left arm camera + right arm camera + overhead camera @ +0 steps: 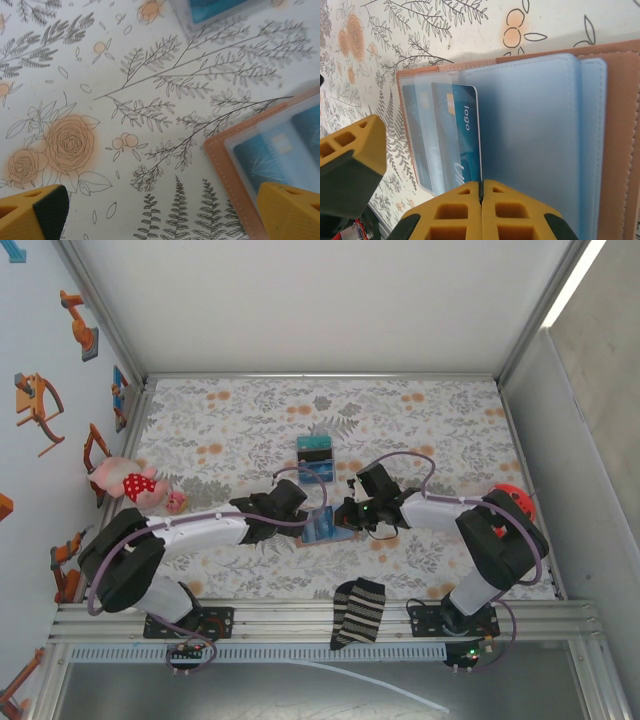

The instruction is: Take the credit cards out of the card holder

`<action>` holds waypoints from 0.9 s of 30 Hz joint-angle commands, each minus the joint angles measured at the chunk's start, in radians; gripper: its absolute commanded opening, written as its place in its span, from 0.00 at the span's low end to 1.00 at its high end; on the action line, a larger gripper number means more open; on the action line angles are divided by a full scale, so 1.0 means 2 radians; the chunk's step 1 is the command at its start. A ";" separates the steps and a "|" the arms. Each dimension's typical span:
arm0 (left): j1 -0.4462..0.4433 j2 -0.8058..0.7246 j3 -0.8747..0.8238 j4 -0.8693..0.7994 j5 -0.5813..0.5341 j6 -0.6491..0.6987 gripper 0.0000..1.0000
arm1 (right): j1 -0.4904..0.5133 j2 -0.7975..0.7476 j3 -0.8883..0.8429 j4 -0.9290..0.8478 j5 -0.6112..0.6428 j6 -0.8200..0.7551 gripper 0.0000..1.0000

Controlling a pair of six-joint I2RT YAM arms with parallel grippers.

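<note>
Just above the right pincer [480,197], the credit card [465,135] is glossy plastic under smooth frosted film [525,130]. Right of it, the card holder [621,125] is matt, stitched, leather-like.

The card holder [225,165] runs off the right edge of the left wrist view, its corner under one of the left gripper's [162,200] yellow fingers [290,210], both cropped at the bottom; a blue boxy object [215,9] is cut by the top edge and blurred; in the right wrist view the holder spills past the right and bottom edges; a credit card [465,132] marked "logo" loses its lower end between the right gripper's [481,187] closed fingers; a second card [422,135] is hazy behind a clear sleeve [437,150]; from overhead, both grippers overlap the holder's ends.
</note>
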 commanded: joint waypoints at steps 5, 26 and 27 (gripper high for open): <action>-0.014 0.020 0.029 0.023 0.017 0.021 0.97 | -0.003 -0.009 0.011 -0.002 0.000 -0.005 0.00; -0.029 0.100 0.037 0.000 0.015 0.044 0.97 | -0.007 -0.032 0.000 -0.017 0.008 -0.009 0.00; -0.029 0.099 0.036 -0.001 0.014 0.044 0.97 | -0.007 -0.033 0.000 -0.016 0.007 -0.009 0.00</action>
